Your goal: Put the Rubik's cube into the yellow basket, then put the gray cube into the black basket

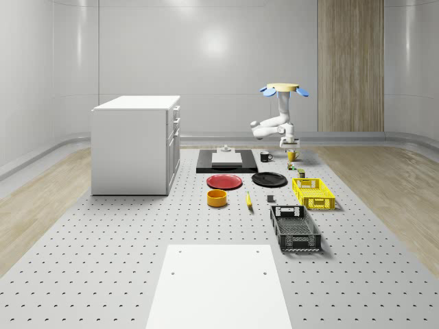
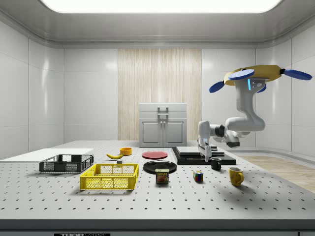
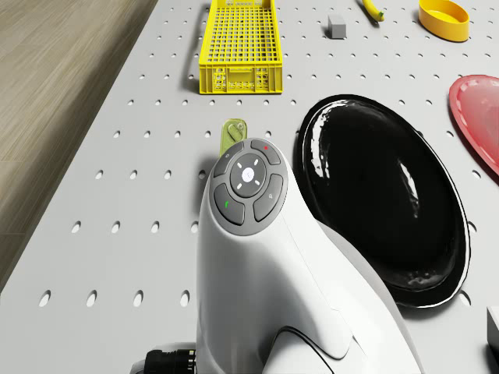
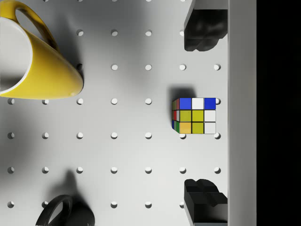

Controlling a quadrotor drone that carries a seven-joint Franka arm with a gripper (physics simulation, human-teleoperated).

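Grey perforated table [image 1: 103,274], glossy pale walls; drone [image 2: 256,76] hovering, fingers [image 4: 203,33] wide above Rubik's cube [image 4: 194,115].

Whole-scene view high, far; side view low, level; both share yellow basket [image 1: 313,192].

Things counted on counter [image 1: 103,274]:
- Two baskets: yellow basket [image 1: 313,192], black basket [image 1: 295,228].
- Two plates: red plate [image 1: 225,181], black plate [image 1: 269,179].
- Two mugs: yellow mug [image 2: 236,176], black mug [image 2: 216,163].
- Two cubes: Rubik's cube [image 4: 194,115], gray cube [image 3: 337,25].
- One orange bowl [image 1: 217,198].
- One banana [image 2: 114,156].
- One can [image 2: 162,176].
- One white cabinet [image 1: 134,144].
- One robot seen: drone [image 2: 256,74] with one arm.
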